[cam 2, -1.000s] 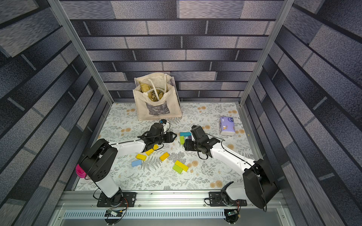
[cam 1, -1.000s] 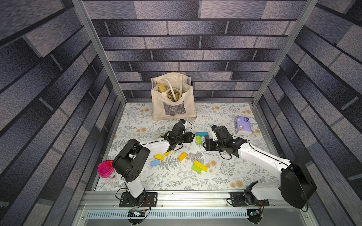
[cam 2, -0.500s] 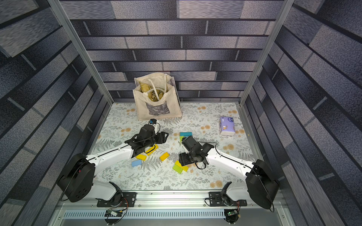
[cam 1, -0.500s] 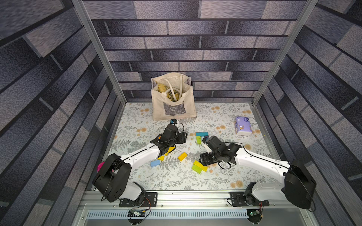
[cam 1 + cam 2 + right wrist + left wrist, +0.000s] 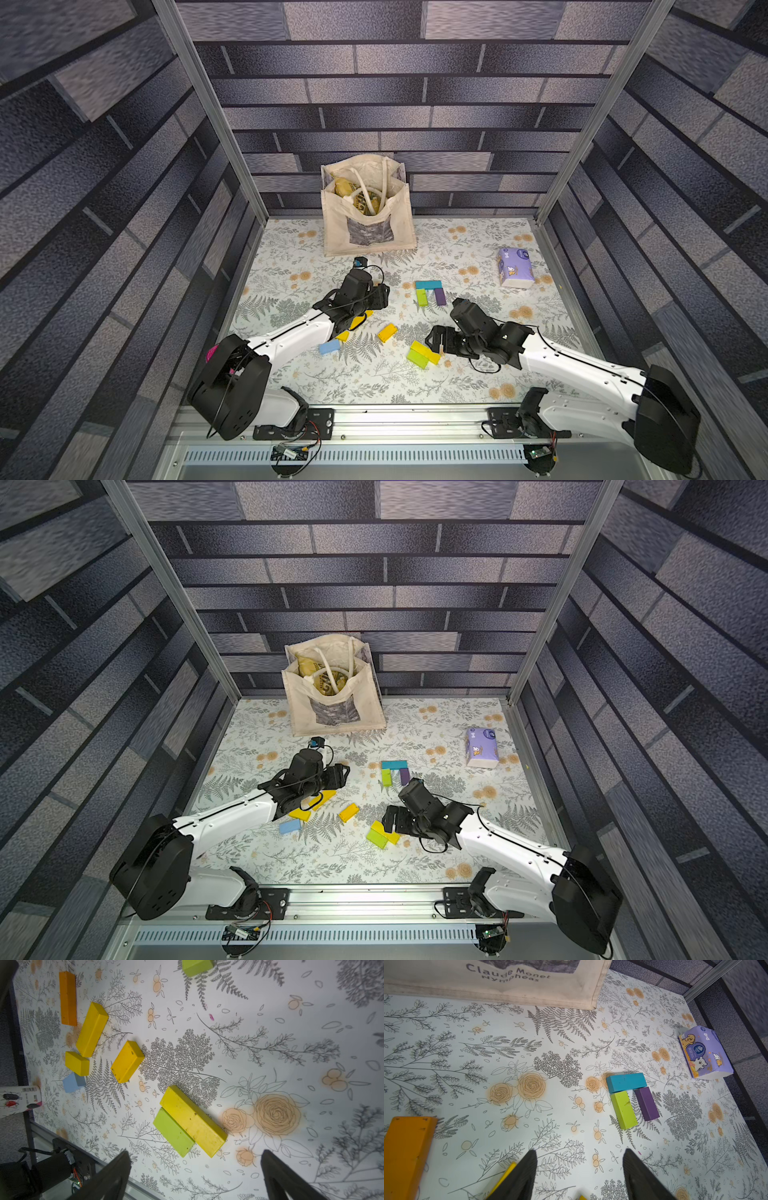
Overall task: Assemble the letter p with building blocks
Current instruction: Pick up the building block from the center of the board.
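Tabletop (image 5: 357, 386) in a pale floral print carries everything. At its left edge a pink cup (image 5: 212, 352) shows as a sliver behind the left arm. The left hand (image 5: 579, 1151) hovers low, and its ribbed black fingers (image 5: 527, 1169) stand apart with bare print showing between them. A long orange wooden block (image 5: 404, 1155) lies close by it.

In a top view a long yellow wooden block (image 5: 359, 320) lies partly under the left wrist. A short yellow block (image 5: 343, 336) sits just beside its near end, and a small light-blue block (image 5: 329, 347) just beside that. A cream canvas tote bag (image 5: 368, 216) stands upright at the back wall. To the right of the yellow cluster a short amber block (image 5: 387, 332) lies alone.

Next come a short lime-green block (image 5: 417, 358) and a second long yellow block (image 5: 426, 350), side by side and touching along their lengths. The right hand (image 5: 194, 1151) sits just right of this pair and faces it. Its fingers are spread wide and grip nothing.

Farther back a flat teal block (image 5: 429, 285) lies crosswise. A short lime-green block (image 5: 422, 297) and a purple block (image 5: 439, 296) run from its near side, both touching it, with a slim gap between them. At the far right lies a purple tissue pack (image 5: 515, 273).
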